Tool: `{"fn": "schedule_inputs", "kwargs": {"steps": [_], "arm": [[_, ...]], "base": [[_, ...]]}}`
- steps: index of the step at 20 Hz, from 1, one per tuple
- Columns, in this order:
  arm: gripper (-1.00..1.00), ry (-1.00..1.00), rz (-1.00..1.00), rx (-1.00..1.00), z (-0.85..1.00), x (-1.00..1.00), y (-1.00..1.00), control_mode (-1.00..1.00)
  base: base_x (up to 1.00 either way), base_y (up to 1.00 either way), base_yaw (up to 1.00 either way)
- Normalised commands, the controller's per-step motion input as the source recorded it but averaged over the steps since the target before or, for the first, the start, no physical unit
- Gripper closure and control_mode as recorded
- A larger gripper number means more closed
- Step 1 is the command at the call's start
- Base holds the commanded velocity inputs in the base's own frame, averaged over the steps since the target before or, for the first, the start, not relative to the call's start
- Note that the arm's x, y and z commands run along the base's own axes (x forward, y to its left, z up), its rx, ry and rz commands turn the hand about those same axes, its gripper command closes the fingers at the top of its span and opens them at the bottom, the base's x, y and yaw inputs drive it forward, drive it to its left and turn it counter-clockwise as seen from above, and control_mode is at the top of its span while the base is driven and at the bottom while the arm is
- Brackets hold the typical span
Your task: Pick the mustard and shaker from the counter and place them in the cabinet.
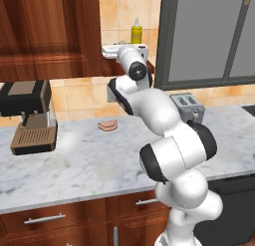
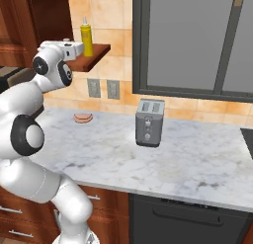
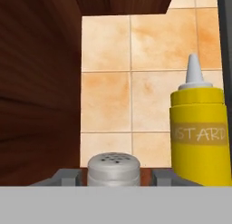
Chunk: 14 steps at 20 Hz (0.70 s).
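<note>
**Shaker between the fingers on the cabinet shelf**

Where the left base view looks over my white arm, I see the slim yellow mustard bottle [image 1: 136, 32] upright in the dark reddish-brown wall cabinet [image 1: 47, 33], with a coffee machine [image 1: 30, 115], a pink food piece [image 1: 107, 125] and a toaster [image 1: 187, 106] on the veined marble counter [image 1: 74, 165].

From the right base, the gripper [image 2: 79, 49] reaches the shelf beside the mustard.

The hand view shows the small grey silver-topped shaker [image 3: 113, 169] between wide-open fingers [image 3: 68, 177], with a gap on each side.

Light is even and diffuse in all my views; no single source is evident. The counter [image 1: 79, 160] is bright, with soft dark patches under the coffee machine [image 1: 30, 118] and toaster [image 2: 149, 122]. My white arm links show mild glossy highlights. The cabinet [image 3: 36, 91] wall reads dim. Rendering is slightly soft and low-resolution; no edge distortion.
</note>
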Motion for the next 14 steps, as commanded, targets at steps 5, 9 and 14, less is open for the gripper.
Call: {"fn": "schedule_inputs", "kwargs": {"steps": [5,9,14], "arm": [[-1.00,0.00,-0.02,0.00,0.02,-0.15,-0.02,-1.00],[-1.00,0.00,-0.03,0.00,0.08,-0.34,-0.10,-1.00],[-1.00,0.00,-0.01,0.00,0.09,-0.66,-0.25,-1.00]], "base": [[0.00,0.00,0.00],[0.00,0.00,0.00],[0.00,0.00,0.00]]}}
